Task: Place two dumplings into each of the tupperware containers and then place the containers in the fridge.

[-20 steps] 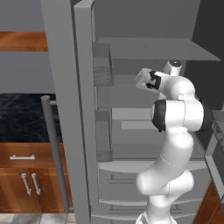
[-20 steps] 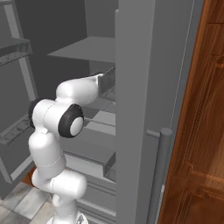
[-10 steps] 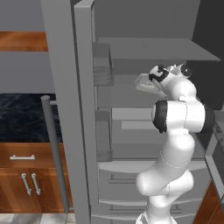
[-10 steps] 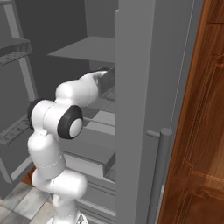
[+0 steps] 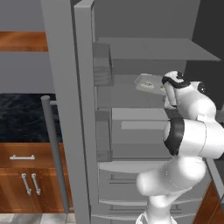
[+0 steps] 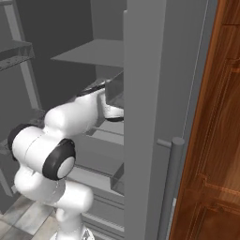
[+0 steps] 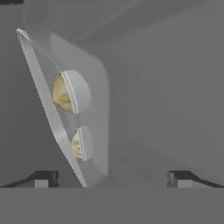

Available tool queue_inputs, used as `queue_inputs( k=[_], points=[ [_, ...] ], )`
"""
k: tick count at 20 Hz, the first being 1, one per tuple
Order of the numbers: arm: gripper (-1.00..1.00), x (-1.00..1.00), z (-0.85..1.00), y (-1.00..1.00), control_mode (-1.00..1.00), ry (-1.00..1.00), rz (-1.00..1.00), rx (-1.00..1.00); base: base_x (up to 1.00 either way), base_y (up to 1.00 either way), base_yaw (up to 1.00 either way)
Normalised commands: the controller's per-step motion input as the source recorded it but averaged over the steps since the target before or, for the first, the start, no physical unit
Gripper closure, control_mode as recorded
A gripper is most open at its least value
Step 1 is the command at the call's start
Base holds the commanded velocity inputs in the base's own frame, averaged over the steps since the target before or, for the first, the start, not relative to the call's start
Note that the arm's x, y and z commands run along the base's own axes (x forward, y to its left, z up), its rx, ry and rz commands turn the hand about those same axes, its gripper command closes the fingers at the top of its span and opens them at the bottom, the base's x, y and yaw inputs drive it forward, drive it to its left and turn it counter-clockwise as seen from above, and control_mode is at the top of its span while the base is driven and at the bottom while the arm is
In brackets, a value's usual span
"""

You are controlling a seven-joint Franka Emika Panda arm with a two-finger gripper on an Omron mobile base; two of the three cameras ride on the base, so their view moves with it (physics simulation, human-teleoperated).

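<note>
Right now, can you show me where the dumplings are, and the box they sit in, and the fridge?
dumplings (image 7: 62,92), hand view, the upper one's tan side.
tupperware container (image 7: 96,131), hand view, its pale side wall.
fridge (image 5: 157,47), left base view, an inner shelf.

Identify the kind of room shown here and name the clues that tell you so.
Most likely a kitchen: an open fridge with inner shelves, wooden cabinets under a dark counter, and a tupperware container holding dumplings.

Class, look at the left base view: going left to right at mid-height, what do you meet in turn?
Dark counter backsplash → fridge door handle → open fridge door → door shelf bins → tupperware container → gripper on the white arm.
</note>
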Motion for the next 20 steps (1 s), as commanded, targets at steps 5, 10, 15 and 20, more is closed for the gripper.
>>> queue_inputs(
  k=[5, 10, 15, 20],
  points=[
    [-1.0, -0.98, 1.0, 0.94, -1.0, 0.41, 0.28, -0.43, 0.0, 0.0, 0.0],
    [-1.0, -1.0, 0.85, 0.64, -1.0, 0.11, 0.13, -0.31, 0.0, 0.0, 0.0],
    [-1.0, -1.0, -0.11, 0.27, -1.0, -0.05, 0.15, -0.13, 0.0, 0.0, 0.0],
    [-1.0, -0.92, -0.33, 0.22, -1.0, -0.03, 0.2, -0.11, 0.0, 0.0, 0.0]
  ],
)
